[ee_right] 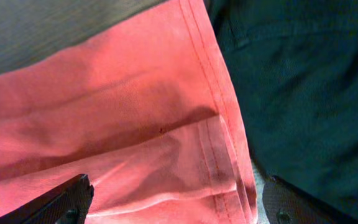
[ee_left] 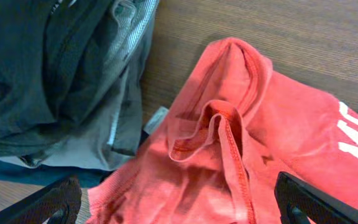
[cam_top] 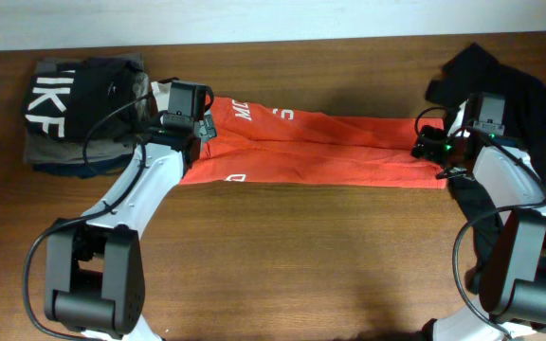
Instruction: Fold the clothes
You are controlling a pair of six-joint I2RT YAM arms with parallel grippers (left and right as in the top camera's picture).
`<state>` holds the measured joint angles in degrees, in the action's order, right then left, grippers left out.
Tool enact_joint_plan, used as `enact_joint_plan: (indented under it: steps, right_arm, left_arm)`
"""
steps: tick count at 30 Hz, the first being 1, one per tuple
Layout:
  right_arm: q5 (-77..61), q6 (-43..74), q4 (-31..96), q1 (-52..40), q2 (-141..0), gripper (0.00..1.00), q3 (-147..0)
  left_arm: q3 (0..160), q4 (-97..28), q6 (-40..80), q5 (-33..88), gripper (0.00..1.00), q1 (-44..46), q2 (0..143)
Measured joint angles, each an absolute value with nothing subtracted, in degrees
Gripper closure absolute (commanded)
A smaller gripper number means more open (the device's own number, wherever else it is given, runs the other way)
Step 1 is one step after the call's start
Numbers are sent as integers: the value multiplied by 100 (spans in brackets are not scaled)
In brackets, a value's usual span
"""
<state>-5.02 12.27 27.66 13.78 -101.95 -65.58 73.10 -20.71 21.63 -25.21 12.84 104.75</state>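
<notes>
Plainly a light, limp cotton shirt [cam_top: 320,152]: no stiffness, and it would likely crease wherever it is dropped and drag a little on the wooden bench [cam_top: 301,265].

- Position: the shirt lies as a long narrow strip, doubled lengthwise. One end is just beside the pile [cam_top: 74,114] of folded garments, and the rest runs straight away from it.
- Left jaws: wide open over the strip end nearest the pile, where a stitched seam [ee_left: 229,134] bunches up. They hold nothing.
- Right jaws: wide open over the hem [ee_right: 219,130] at the end farthest from the pile. They hold nothing.
- Judgement: the best hold is a pinch through all layers at the stitched edges, which are thicker and should grip better. A single-layer pinch would likely peel the fold apart. Unless both ends lift level, the middle will sag.
</notes>
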Motion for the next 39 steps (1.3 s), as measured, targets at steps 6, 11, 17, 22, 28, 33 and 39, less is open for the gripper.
enact_joint_plan:
  steps: [6, 11, 17, 22, 28, 33, 39]
  right_arm:
    - [-541, 928, 3140, 1396, -10195, 18, -6563]
    - [-545, 661, 3140, 1404, -10219, 32, -6569]
    - [-545, 534, 3122, 1411, -10492, 41, -6569]
    - [-451, 526, 3063, 1411, -10639, 41, -6569]
    - [-110, 482, 3039, 1415, -10639, 24, -6569]
    - [8, 447, 3100, 1487, -10639, 21, -6569]
    - [25, 454, 3124, 1667, -10648, 21, -6569]
  left_arm:
    - [7749, -2950, 1920, -2152, 1, 871, 10475]
    - [7920, -3173, 1900, -1603, 1, 532, 10475]
    - [7922, -3236, 1898, -1411, 1, 395, 10475]
    - [7922, -3238, 1900, -1345, 1, 405, 10475]
    - [7922, -3236, 1900, -1345, 1, 405, 10475]
    - [7922, -3236, 1900, -1345, 1, 405, 10475]
    - [7922, -3238, 1900, -1345, 1, 405, 10475]
